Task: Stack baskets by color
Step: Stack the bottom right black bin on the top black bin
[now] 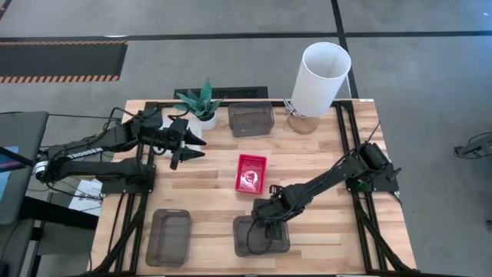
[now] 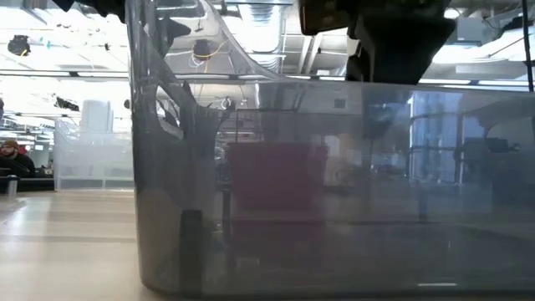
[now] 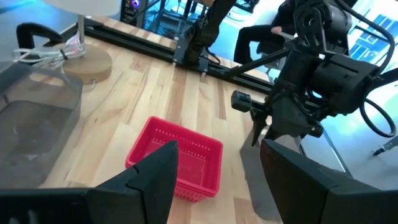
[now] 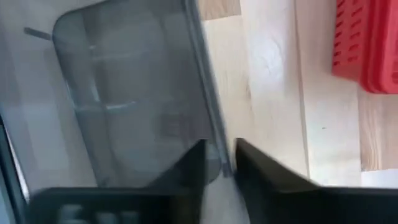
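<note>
Three dark grey translucent baskets rest on their bases on the wooden table: one at the far middle point(image 1: 250, 119), one near left point(image 1: 169, 237) and one near middle point(image 1: 261, 235). A red mesh basket point(image 1: 251, 172) sits in the centre. My right gripper point(image 1: 269, 221) points down over the near-middle basket's far rim, closing on it. My left gripper point(image 1: 188, 151) hangs open above the table's left part, well left of the red basket point(image 3: 177, 158), with nothing between its fingers. My right gripper straddles the near-middle grey basket's far wall point(image 4: 219, 149), one finger point(image 4: 189, 171) inside the basket and one point(image 4: 258, 171) outside, the rim between them, not yet pinched. The fingers come from above, pointing steeply down. The basket's base rests on the table.
A tall white cylinder point(image 1: 319, 79) on a round wooden base stands at the far right. A small white pot with a green plant point(image 1: 201, 106) is at the far left, close to my left arm. Bare wood lies right of the red basket.
</note>
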`<state>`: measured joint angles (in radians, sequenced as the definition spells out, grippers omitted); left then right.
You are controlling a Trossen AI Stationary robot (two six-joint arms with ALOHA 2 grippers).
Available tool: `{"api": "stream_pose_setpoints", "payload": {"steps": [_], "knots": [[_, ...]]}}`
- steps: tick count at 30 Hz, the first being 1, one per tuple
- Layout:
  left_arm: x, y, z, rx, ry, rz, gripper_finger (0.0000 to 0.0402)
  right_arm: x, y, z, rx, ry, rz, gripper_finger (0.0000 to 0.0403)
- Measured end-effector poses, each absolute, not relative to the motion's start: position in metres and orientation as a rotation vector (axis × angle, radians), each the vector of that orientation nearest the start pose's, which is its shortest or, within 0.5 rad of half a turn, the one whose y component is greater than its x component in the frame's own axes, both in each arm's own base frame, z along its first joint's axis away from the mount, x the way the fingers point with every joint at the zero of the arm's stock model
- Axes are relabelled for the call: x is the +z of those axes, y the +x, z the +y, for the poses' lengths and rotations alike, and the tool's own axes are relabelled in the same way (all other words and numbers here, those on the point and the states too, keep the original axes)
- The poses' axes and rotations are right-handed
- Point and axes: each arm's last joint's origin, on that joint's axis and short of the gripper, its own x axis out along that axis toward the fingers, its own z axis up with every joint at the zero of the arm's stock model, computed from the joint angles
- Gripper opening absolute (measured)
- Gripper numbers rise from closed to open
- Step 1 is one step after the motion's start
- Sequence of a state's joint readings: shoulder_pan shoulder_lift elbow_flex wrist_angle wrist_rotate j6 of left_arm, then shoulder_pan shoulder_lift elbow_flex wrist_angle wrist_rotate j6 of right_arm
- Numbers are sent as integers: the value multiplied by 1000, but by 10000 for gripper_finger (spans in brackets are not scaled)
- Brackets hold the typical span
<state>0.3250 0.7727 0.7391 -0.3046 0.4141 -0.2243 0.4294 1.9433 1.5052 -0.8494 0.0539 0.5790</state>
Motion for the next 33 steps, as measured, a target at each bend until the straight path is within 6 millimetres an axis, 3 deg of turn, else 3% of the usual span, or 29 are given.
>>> {"api": "stream_pose_setpoints", "payload": {"steps": [3, 8, 12, 18, 23, 27, 33], "knots": [[308, 162, 42, -52, -346, 325, 215, 209, 356, 157, -50, 189, 1296, 22], [309, 162, 42, -49, -358, 319, 215, 219, 355, 151, -23, 198, 1287, 8], [309, 162, 42, -48, -373, 317, 215, 251, 349, 139, 2, 212, 1209, 5], [314, 168, 39, -170, -477, 284, 215, 295, 337, 103, -47, 245, 1077, 3], [321, 189, 30, -272, -524, 318, 215, 311, 336, 65, -104, 252, 1018, 2], [333, 211, 26, -276, -419, 387, 215, 314, 340, 40, -103, 243, 1017, 1], [353, 246, 23, -291, -244, 490, 215, 326, 354, 22, -21, 213, 986, 1]]}}
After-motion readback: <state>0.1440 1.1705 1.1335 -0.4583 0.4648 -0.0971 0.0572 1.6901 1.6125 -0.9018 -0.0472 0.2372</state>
